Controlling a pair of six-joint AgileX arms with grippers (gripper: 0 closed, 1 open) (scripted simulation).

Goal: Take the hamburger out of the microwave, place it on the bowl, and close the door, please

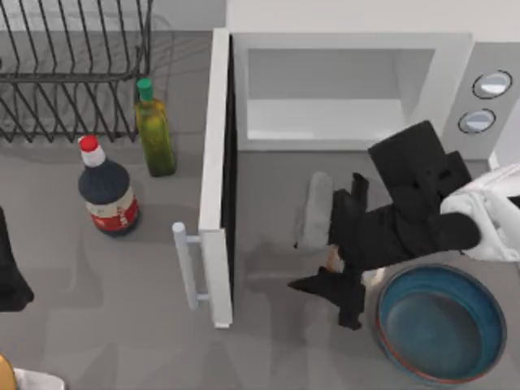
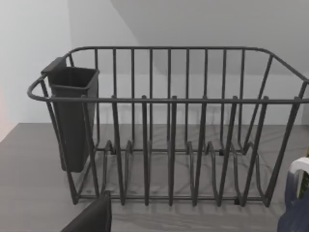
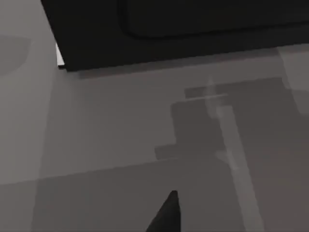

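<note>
While the left arm sits parked at the table's (image 1: 97, 325) left edge, the right gripper (image 1: 345, 280) hangs just left of the bowl (image 1: 443, 325), between it and the open door (image 1: 215, 162). A cream and tan bit at its fingers looks like the hamburger (image 1: 331, 258) (whether the fingers clamp it, I cannot tell). Beyond stands the microwave (image 1: 455, 73), cavity bare.

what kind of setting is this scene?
Likely a simulated kitchen counter: a white microwave with its door swung open, a wire dish rack, and bottles, a green-capped oil bottle beside a dark sauce bottle.
</note>
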